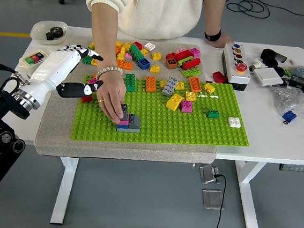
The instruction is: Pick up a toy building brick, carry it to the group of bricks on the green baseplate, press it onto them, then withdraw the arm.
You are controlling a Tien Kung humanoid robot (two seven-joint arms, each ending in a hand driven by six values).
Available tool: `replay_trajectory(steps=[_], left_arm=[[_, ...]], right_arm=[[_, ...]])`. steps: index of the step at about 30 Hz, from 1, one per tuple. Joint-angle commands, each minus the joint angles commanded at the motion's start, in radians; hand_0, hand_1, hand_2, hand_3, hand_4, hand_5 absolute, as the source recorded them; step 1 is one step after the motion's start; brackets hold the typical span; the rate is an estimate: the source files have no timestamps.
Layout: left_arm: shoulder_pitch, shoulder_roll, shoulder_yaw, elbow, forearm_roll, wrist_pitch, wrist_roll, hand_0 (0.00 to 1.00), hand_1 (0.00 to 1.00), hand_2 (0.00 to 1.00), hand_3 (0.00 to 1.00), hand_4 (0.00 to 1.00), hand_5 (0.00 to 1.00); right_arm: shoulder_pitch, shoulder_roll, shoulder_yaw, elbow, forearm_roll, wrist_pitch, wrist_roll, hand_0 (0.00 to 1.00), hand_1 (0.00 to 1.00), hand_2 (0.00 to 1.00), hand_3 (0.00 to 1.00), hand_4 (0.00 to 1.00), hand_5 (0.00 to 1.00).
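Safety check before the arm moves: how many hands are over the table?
3. One person's hand on the brick stack, the other resting at the table's far edge, the robot's left hand open beside the baseplate's left edge. Robot's right: unseen.

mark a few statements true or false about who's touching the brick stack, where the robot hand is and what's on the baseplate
1. A person's hand is on the brick stack on the green baseplate. True.
2. The robot's left hand is grasping a brick from the stack. False: it hovers at the baseplate's left edge, fingers extended, holding nothing.
3. The robot's right hand reaches in over the table. False: no right arm is in view.
4. The white brick sits alone near the baseplate's right edge. True.
5. The button box stands on the baseplate. False: it stands on the white table beyond the baseplate's far right corner.
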Motion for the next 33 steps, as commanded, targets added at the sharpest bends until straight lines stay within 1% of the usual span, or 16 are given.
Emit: replay_trajectory(steps=[7, 8, 19, 20, 21, 25, 26, 31, 33], left_arm=[[0.001, -0.002, -0.002, 0.001, 0.001, 0.001, 0.001, 0.869, 0.793, 0.752, 0.706, 0.748, 0.311], [0.001, -0.003, -0.001, 0.003, 0.002, 0.0, 0.001, 0.871, 0.792, 0.741, 0.704, 0.722, 0.285], [0.002, -0.004, 0.001, 0.012, 0.0, 0.001, 0.002, 0.869, 0.791, 0.736, 0.703, 0.7, 0.272], [0.001, -0.004, 0.0, 0.013, 0.0, 0.001, 0.002, 0.857, 0.79, 0.725, 0.702, 0.661, 0.244], [0.001, -0.004, 0.0, 0.014, -0.001, 0.001, 0.002, 0.857, 0.79, 0.725, 0.702, 0.661, 0.244], [-0.005, -0.003, -0.001, 0.022, -0.003, 0.0, 0.001, 0.857, 0.79, 0.725, 0.702, 0.661, 0.244], [-0.008, -0.003, -0.001, 0.025, -0.003, 0.0, 0.0, 0.84, 0.788, 0.721, 0.699, 0.635, 0.215], [-0.02, 0.002, -0.003, 0.039, -0.005, -0.006, -0.003, 0.84, 0.788, 0.721, 0.699, 0.635, 0.215], [-0.025, 0.003, -0.003, 0.045, -0.005, -0.01, -0.004, 0.834, 0.788, 0.719, 0.701, 0.623, 0.2]], right_arm=[[0.0, -0.001, -0.001, 0.0, -0.001, 0.0, 0.0, 0.739, 0.64, 0.691, 0.56, 0.812, 0.502], [-0.001, -0.001, -0.001, 0.0, -0.002, 0.0, -0.001, 0.74, 0.64, 0.691, 0.559, 0.812, 0.501], [-0.002, 0.001, -0.004, 0.0, -0.003, 0.001, 0.0, 0.741, 0.64, 0.691, 0.559, 0.812, 0.501], [-0.002, 0.0, -0.004, 0.0, -0.003, 0.001, 0.0, 0.739, 0.64, 0.691, 0.559, 0.811, 0.502], [-0.002, 0.0, -0.004, 0.0, -0.003, 0.001, 0.0, 0.739, 0.64, 0.691, 0.559, 0.811, 0.502], [-0.002, 0.0, -0.004, 0.0, -0.001, 0.0, 0.0, 0.739, 0.64, 0.691, 0.559, 0.811, 0.502], [-0.001, 0.001, -0.003, 0.0, -0.001, 0.0, 0.0, 0.74, 0.64, 0.691, 0.56, 0.811, 0.502], [-0.002, 0.0, -0.001, 0.0, 0.0, 0.0, -0.001, 0.74, 0.64, 0.691, 0.56, 0.811, 0.502], [-0.002, 0.0, 0.0, 0.0, 0.0, 0.0, -0.001, 0.74, 0.64, 0.691, 0.56, 0.811, 0.501]])
